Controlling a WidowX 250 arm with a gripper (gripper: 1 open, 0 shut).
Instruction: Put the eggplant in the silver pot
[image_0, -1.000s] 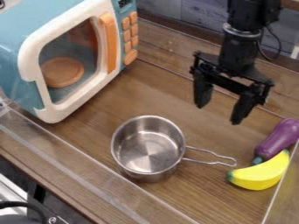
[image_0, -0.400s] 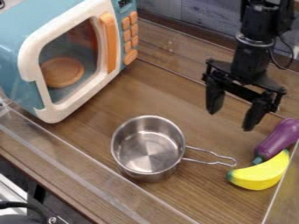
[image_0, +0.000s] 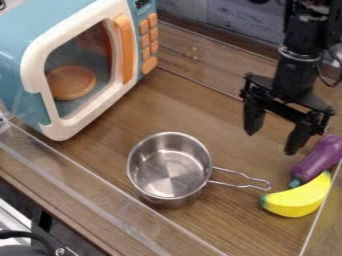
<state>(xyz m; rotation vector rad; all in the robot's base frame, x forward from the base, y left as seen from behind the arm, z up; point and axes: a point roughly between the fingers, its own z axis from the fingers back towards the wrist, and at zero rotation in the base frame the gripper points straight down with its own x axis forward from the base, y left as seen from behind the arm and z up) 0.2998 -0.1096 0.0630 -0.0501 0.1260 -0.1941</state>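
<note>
A brown wood-grain table (image_0: 127, 165) is filling most of the frame, its grain running diagonally and looking smooth and slightly dull, with a raised see-through edge crossing the lower left. In the upper right, the black jaws (image_0: 273, 143) are hanging spread wide, gripping nothing, their angular, hard-looking fingers pointing down. They are probably being kept apart so that they can straddle something plump, and their place beside the eggplant suggests an approach.

Just below and to the right of them, at the right edge of the frame, the purple eggplant (image_0: 318, 158) is lying on its side, glossy, rounded and tapering. The yellow banana (image_0: 297, 196) is curving right against its lower end, smooth and plastic-looking, so the jaws will likely need to close higher up the purple body to avoid dragging the fruit along.

Further out, in the lower middle, the silver pot (image_0: 170, 168) is standing upright and open, which is leaving its mouth ready for a drop from above. Its round steel wall is shining, and its thin wire handle (image_0: 241, 179) is reaching right, towards the banana. In the upper left, the toy microwave (image_0: 78, 60) is showing a boxy teal-and-white shell with softened corners, orange buttons and a round tan disc inside.
</note>
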